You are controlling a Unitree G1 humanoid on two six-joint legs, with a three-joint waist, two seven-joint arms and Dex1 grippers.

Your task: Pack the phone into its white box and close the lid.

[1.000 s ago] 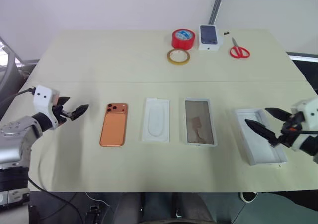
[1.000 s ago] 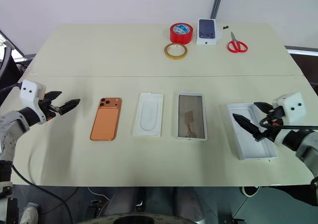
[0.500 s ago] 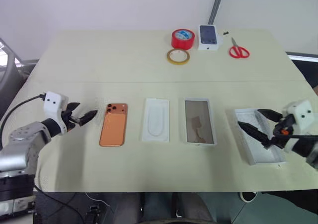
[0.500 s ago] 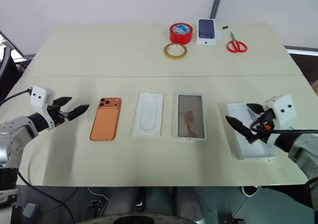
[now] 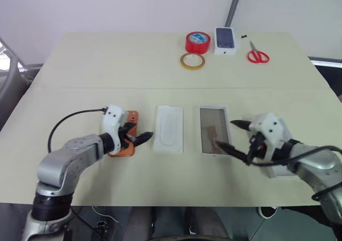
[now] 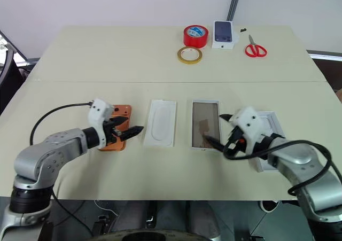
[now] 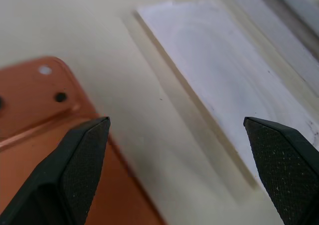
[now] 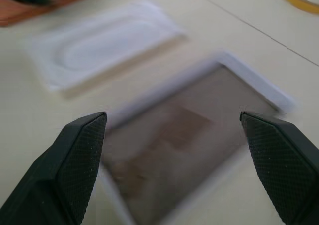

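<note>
The left gripper (image 6: pixel 124 132) is hovering with its two black fingers (image 7: pixel 79 157) standing wide apart and holding nothing. The phone (image 7: pixel 30 110) is lying flat on the table (image 5: pixel 107 64), back up, partly under the far finger; the near finger is pointing toward the thin white insert (image 5: pixel 169 129), which is lying just beside the phone. The phone is looking slim, stiff and smooth, so it is probably slippery and not heavy, and its glass and lenses are likely fragile. A good place to take it would be across the two long edges near the middle, away from the camera block; because it is lying so flat, lifting one edge first may be needed.

The right gripper (image 5: pixel 233 135) is also wide open and empty, and it is reaching over the right long edge of the white box (image 6: pixel 205 124), whose brownish floor is showing between its fingers (image 8: pixel 75 160) in the right wrist view. The lid (image 6: pixel 271 145) is lying just behind this hand, mostly hidden by it. Both are light cardboard and are likely denting easily, so they should be held by the walls.

Counting: one phone, one insert, one white box, one lid. At the far edge there are two tape rolls, one red (image 5: pixel 197 41) and one yellow (image 5: pixel 192 61), one smaller phone box (image 5: pixel 225 40) and one pair of red scissors (image 5: pixel 257 54).
</note>
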